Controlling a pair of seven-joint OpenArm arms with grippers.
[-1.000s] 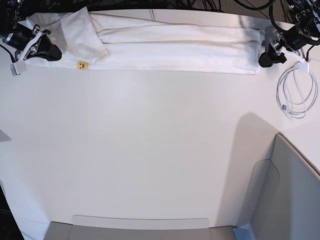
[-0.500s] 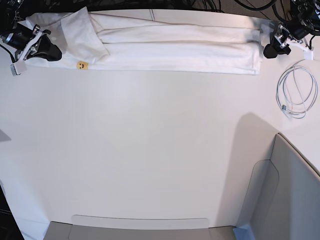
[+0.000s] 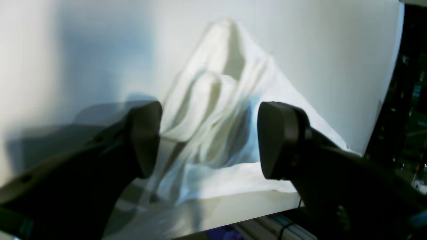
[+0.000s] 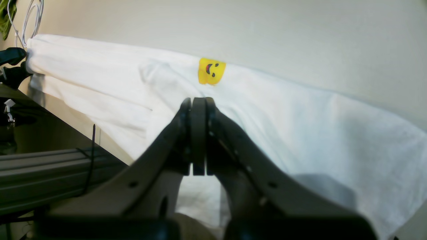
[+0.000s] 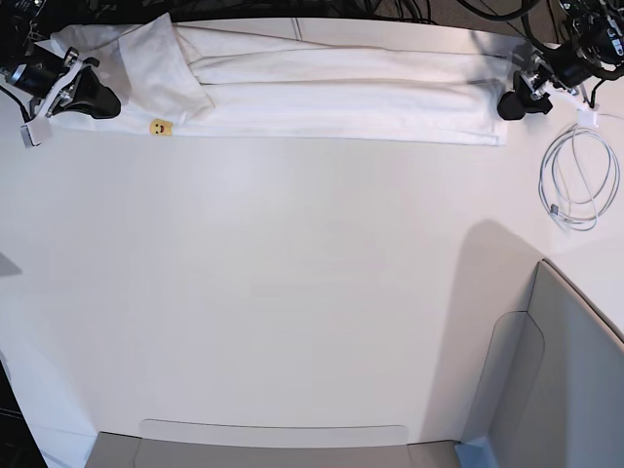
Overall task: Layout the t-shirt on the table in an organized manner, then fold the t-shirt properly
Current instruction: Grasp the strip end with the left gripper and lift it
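1. Base view shows the t-shirt (image 5: 341, 93) as a long folded strip along the far edge of the table (image 5: 292, 292).
2. At the shirt's sleeve end, the right gripper (image 4: 198, 133) is low, jaws pressed together, with no cloth visibly between them.
3. At the other end, the left gripper (image 3: 208, 140) has jaws wide apart, holding nothing.
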